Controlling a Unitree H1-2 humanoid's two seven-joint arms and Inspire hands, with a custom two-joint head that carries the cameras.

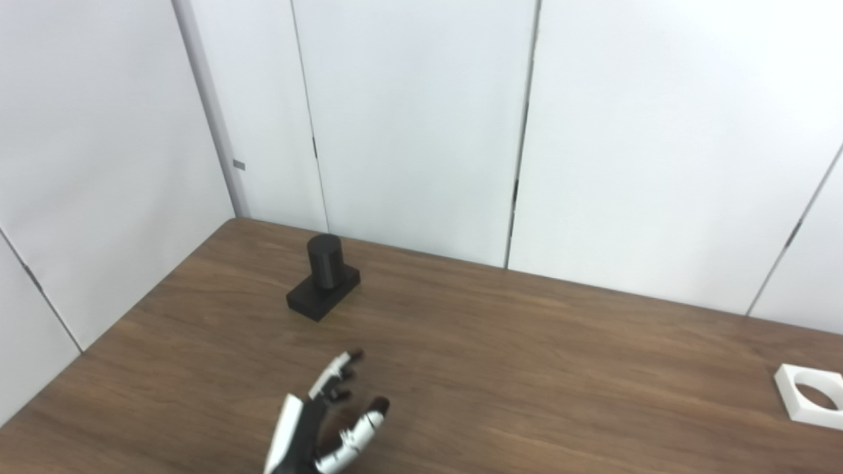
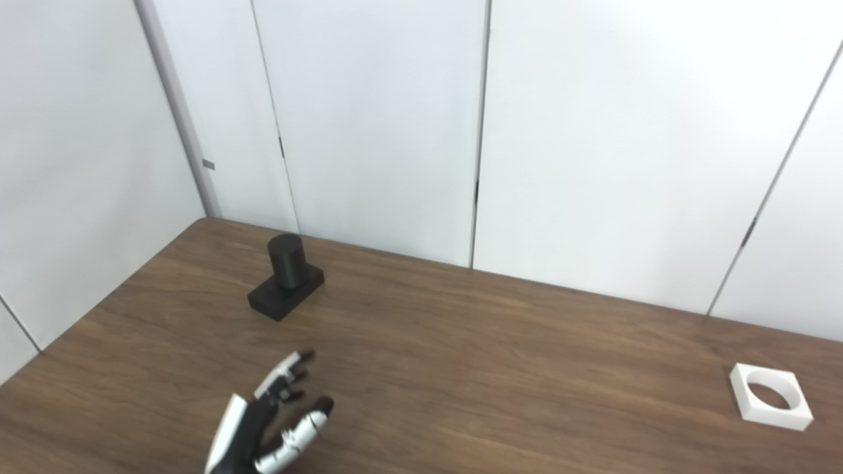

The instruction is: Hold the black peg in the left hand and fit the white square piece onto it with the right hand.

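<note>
Left eye view: the left robot hand (image 1: 326, 421) enters at bottom centre-left, fingers spread, holding nothing. The black peg (image 1: 324, 276) stands upright on the table (image 1: 500, 368), up and left of centre, apart from the hand. The white piece (image 1: 811, 395) lies at the right edge, partly cut off.

Right eye view: same layout, but the white piece (image 2: 770, 396) shows whole, its round hole visible. The right robot hand appears in neither view.
</note>
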